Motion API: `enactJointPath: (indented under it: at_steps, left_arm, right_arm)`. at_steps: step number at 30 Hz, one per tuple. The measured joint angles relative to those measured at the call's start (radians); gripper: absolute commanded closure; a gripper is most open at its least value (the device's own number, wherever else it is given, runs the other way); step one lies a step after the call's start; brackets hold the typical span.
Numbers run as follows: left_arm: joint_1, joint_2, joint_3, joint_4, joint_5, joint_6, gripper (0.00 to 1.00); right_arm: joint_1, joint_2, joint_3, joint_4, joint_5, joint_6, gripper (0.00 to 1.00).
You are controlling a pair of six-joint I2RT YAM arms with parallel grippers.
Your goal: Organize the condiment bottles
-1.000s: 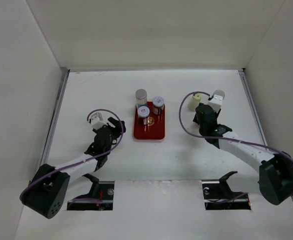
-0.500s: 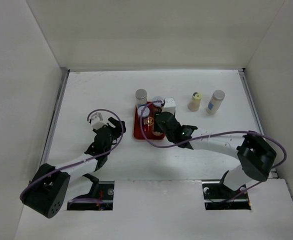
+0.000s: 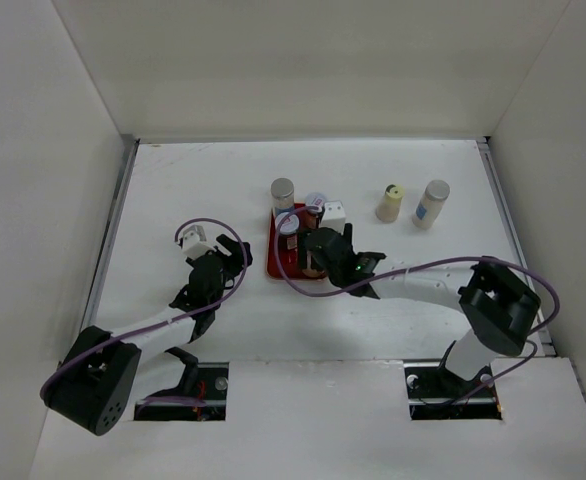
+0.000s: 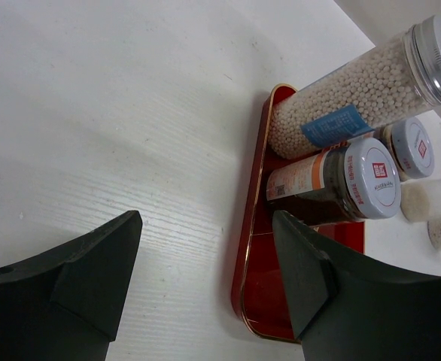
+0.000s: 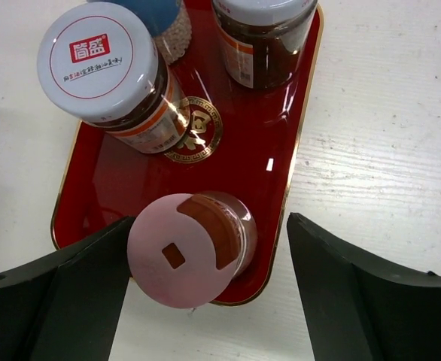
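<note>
The red tray [image 3: 277, 264] holds a tall grey-capped bottle [image 3: 282, 190], two white-lidded jars [image 5: 96, 64] [image 5: 263, 34] and a pink-capped bottle [image 5: 183, 259]. The pink-capped one stands at the tray's near right corner. My right gripper [image 5: 211, 219] is open around it, with a clear gap on its right side. A yellow-capped bottle [image 3: 390, 203] and a second grey-capped bottle [image 3: 433, 203] stand on the table at the back right. My left gripper [image 4: 205, 218] is open and holds nothing, just left of the tray [image 4: 256, 248].
White walls close in the table on the left, back and right. The right arm [image 3: 423, 285] stretches across the table from its base toward the tray. The left arm's purple cable [image 3: 208, 228] loops above its wrist.
The right arm swung left from the two bottles at the back right to the tray. Its jaws have opened around the pink-capped bottle. The left arm has not moved.
</note>
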Motion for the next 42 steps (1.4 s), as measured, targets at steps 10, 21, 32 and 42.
enactJointPath:
  at_steps: [10, 21, 32, 42]
  left_arm:
    - [0.002, 0.002, 0.000, 0.000, 0.005, -0.003, 0.31]
    - [0.002, 0.002, 0.000, 0.000, 0.014, -0.008, 0.29]
    - [0.007, 0.021, 0.000, 0.005, 0.018, -0.009, 0.28]
    - [0.017, 0.020, 0.000, 0.008, 0.019, -0.010, 0.29]
  right_arm:
    - [-0.106, -0.205, -0.011, 0.016, -0.056, -0.017, 0.02]
    - [-0.509, -0.037, 0.061, 0.073, -0.063, -0.086, 0.01]
    - [-0.552, 0.135, 0.157, 0.075, 0.035, -0.151, 0.13]
    - [-0.580, 0.212, 0.215, 0.092, 0.044, -0.169, 0.55]
